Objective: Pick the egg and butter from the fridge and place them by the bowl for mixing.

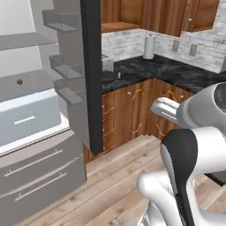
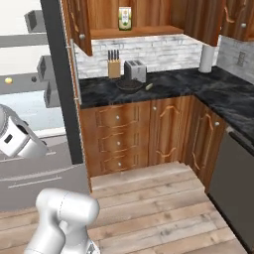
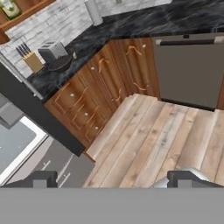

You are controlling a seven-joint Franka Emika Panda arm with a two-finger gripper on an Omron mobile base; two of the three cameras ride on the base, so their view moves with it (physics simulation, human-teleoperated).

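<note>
Egg point(image 2: 8, 80), a tiny yellow-orange ball, rests on a grey fridge point(image 1: 26, 88) shelf at the right base view's left edge, beside a dark brown ball point(image 2: 33, 78). Dark bowl point(image 2: 129, 85) sits on the black counter point(image 2: 188, 82) before the toaster point(image 2: 135, 70), upper centre. Gripper point(image 3: 112, 180) is spread wide, empty, over bare wooden floor point(image 3: 166, 135).

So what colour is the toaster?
Silver-grey. The toaster shows best in the right base view, on the dark counter.

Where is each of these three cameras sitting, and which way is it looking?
Left base view: behind the arm's left, facing the open fridge; white arm at lower right.
Right base view: behind its right, facing the counter with bowl and toaster; arm at lower left.
Hand view: on the hand, looking down at floor and cabinets; open end effector.
Shared: fridge door, counter.
</note>
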